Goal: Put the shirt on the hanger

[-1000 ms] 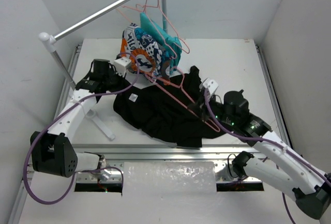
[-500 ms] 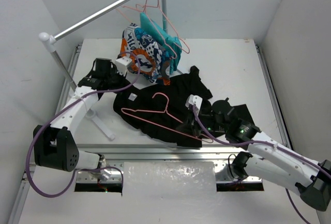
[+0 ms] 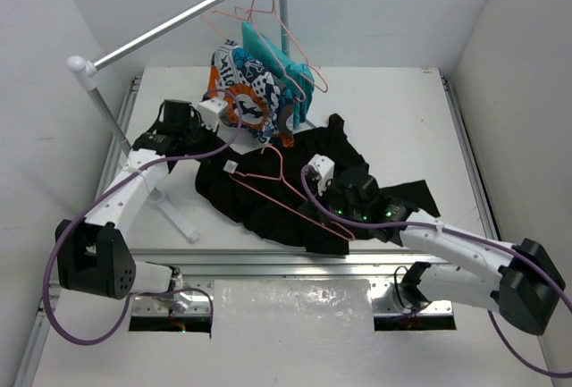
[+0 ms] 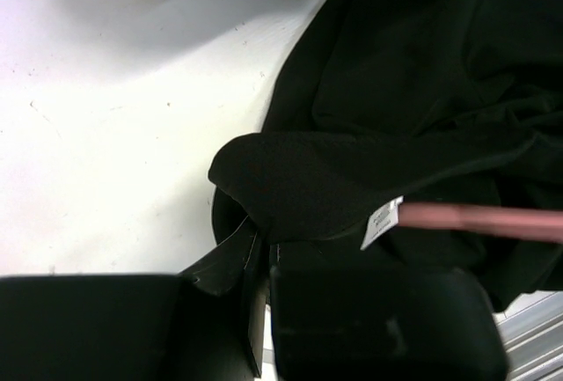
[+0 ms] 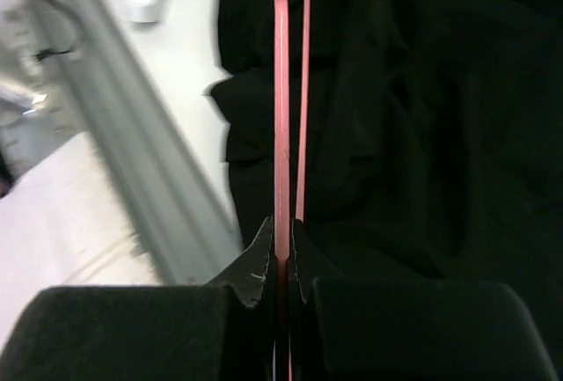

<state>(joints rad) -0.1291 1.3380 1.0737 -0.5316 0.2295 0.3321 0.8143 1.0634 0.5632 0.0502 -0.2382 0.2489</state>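
The black shirt (image 3: 259, 217) lies crumpled at mid-table. Its white neck label (image 3: 230, 166) shows by the collar. My left gripper (image 3: 207, 147) is at the shirt's left edge. In the left wrist view it (image 4: 262, 240) is shut on a fold of the collar beside the label (image 4: 382, 223). My right gripper (image 3: 342, 217) is over the shirt's right part, shut on the pink wire hanger (image 3: 282, 172). The hanger lies across the shirt and reaches towards the collar. In the right wrist view the wire (image 5: 281, 91) runs straight out from between the closed jaws (image 5: 281, 242).
A clothes rack's rail (image 3: 170, 25) runs over the back left, with more pink hangers (image 3: 268, 12) on it. An orange-white-blue garment (image 3: 246, 83) and a teal one (image 3: 288, 65) hang there. The rack's white foot (image 3: 179, 219) lies left of the shirt. A clear plastic pad (image 3: 290, 307) lies at the near edge.
My right gripper has moved left over the shirt, and the hanger has swung with it so its far end now lies by the collar. The left gripper has barely moved.
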